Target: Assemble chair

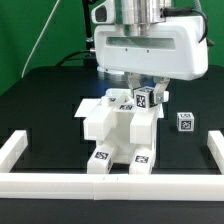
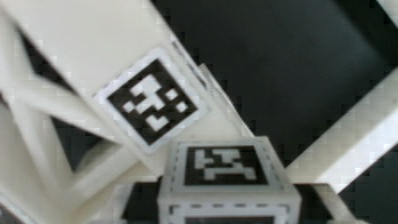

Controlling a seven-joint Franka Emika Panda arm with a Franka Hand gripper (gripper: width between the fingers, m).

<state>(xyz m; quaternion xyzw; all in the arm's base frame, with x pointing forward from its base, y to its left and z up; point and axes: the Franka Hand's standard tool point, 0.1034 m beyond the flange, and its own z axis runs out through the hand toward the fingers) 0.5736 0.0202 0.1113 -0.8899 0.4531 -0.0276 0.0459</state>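
As the hand (image 1: pixel 140 90) hangs directly above the chair (image 1: pixel 118 135) on the worktop (image 1: pixel 40 100), a small tagged piece (image 1: pixel 146 97) sits at its tips, probably for fitting; the fingers are partly closed on it.

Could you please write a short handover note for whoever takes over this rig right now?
Gripper: low over the chair's top, at a tagged piece. Its fingers are partly closed on it.
Chair: partly built, standing mid-table between the border bars.
Loose tagged block: on the table, apart, on the exterior view's right.
Done: several pieces look joined.
Left: probably seating the piece under the gripper, then the loose block.
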